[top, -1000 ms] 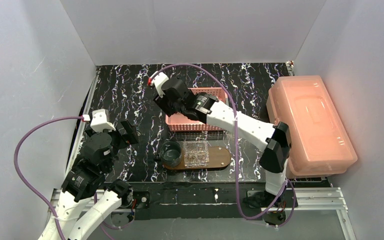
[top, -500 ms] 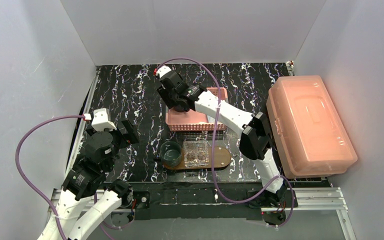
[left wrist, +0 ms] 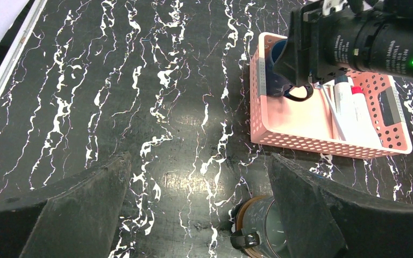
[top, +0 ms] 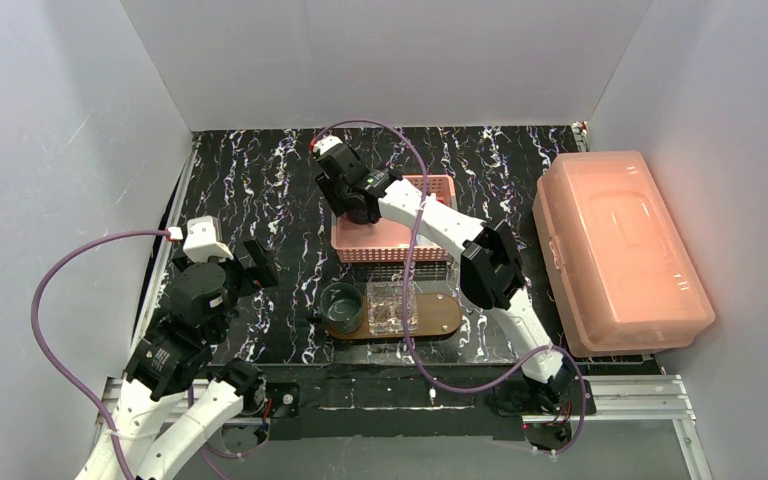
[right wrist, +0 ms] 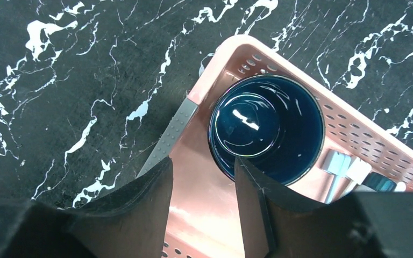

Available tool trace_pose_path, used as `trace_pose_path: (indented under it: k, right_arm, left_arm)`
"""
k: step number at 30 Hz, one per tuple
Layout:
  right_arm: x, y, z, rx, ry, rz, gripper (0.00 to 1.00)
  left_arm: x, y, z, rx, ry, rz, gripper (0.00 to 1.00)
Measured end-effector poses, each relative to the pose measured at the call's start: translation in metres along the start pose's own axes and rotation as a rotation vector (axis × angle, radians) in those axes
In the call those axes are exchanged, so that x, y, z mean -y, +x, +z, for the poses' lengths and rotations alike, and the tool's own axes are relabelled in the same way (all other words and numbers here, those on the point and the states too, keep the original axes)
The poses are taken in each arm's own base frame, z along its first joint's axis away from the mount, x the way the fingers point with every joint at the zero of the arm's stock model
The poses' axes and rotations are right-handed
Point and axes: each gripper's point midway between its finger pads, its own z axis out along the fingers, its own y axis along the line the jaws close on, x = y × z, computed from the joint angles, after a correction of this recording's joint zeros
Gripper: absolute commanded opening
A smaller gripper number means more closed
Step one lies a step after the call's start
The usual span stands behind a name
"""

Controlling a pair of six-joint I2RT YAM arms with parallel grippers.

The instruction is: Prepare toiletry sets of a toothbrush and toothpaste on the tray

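On the table (top: 250, 200), tray (top: 444, 314) lengthwise left-to-right

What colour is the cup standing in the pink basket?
Dark glossy blue cup, best seen in the right wrist view.

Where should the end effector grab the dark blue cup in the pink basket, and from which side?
Pinch the rim wall of the dark blue cup from straight above, one finger inside, one outside, on the side away from the basket walls. It stands upright, mouth open, tucked into a corner of the pink basket, so side approaches look blocked.
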Motion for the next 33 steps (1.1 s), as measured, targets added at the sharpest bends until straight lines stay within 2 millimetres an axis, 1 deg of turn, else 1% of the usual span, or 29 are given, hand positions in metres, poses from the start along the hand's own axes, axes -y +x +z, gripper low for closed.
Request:
trace_pose_path:
  k: [5,12,16,20,25,28,31,33]
  right_arm:
    - [0.001,0.01,0.012,-0.027,-0.007,0.003,0.51]
    - [0.012,0.009,0.024,-0.027,-0.007,0.024,0.48]
    - [0.015,0.018,0.036,-0.049,-0.009,0.028,0.47]
    - [0.012,0.026,0.043,-0.066,-0.025,0.027,0.46]
    - [0.008,0.029,0.049,-0.073,-0.042,0.024,0.43]
    - [0.006,0.034,0.054,-0.084,-0.048,0.021,0.37]
    - [0.005,0.039,0.058,-0.095,-0.049,0.016,0.26]
    - [0.005,0.039,0.059,-0.092,-0.051,0.015,0.2]
  left_arm:
    - [0.0,0.0,0.0,0.0,0.0,0.0,0.99]
    - [-0.001,0.0,0.0,0.001,-0.004,-0.002,0.99]
    - [-0.001,0.0,0.0,0.001,-0.005,-0.002,0.99]
    - [-0.001,0.0,0.0,0.001,-0.005,-0.002,0.99]
    - [-0.001,0.0,0.0,0.001,-0.006,-0.002,0.99]
    - [-0.001,0.0,0.001,-0.002,-0.009,-0.001,0.99]
    - [-0.001,0.001,0.002,-0.005,-0.01,0.0,0.99]
    - [-0.001,0.001,0.002,-0.006,-0.009,0.001,0.99]
